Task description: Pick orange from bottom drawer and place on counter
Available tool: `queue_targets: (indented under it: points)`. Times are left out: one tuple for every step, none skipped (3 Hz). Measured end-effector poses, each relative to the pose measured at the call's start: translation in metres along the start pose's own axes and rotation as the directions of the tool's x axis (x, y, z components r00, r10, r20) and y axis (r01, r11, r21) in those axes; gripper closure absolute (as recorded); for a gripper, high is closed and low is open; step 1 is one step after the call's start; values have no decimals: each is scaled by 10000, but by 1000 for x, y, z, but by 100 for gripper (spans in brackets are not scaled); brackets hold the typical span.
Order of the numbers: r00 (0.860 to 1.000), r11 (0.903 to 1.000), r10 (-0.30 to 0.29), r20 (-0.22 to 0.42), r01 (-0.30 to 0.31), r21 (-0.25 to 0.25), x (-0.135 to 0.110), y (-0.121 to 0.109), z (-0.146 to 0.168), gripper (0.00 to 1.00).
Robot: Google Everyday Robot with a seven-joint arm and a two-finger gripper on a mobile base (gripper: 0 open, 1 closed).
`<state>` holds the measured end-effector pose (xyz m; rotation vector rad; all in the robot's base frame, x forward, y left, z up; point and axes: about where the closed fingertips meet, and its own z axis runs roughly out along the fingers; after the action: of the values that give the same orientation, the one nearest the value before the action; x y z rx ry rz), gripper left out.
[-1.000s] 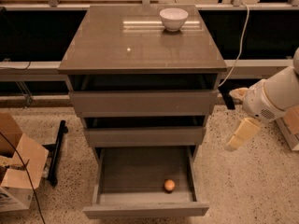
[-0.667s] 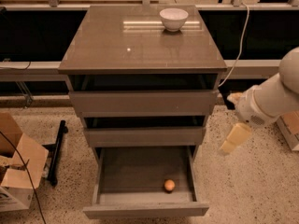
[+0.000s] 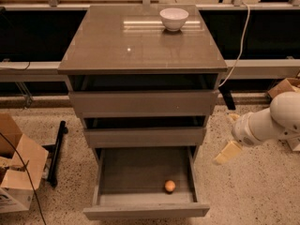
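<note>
i'm watching the small round orange fruit (image 3: 169,186) sitting in the open grey-brown bottom drawer (image 3: 136,172); the cream gripper (image 3: 228,152) is hovering right of it, wide open.

So the counter (image 3: 122,50) is a glossy grey-brown slab and the only thing sitting on it is a white bowl (image 3: 174,18), back near the far edge, right of centre. The speckled floor (image 3: 253,191) carries the drawer cabinet (image 3: 143,104), an open cardboard box (image 3: 18,172) at the left, and a black bar (image 3: 56,151) lying next to it (can't tell what it is). The gripper (image 3: 228,152) hangs over the floor just right of the cabinet.
</note>
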<state>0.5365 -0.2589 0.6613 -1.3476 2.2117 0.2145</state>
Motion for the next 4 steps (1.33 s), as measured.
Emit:
queue_targets:
  points:
    - [10000, 9999, 12, 17, -12, -165, -2, 8, 5, 0]
    - [9959, 9978, 518, 741, -486, -442, -2, 18, 43, 0]
    - [9790, 9914, 1046, 1749, -888, -963, -2, 28, 107, 0]
    - [9624, 9660, 2033, 1801, -1672, -1973, 19, 40, 182, 0]
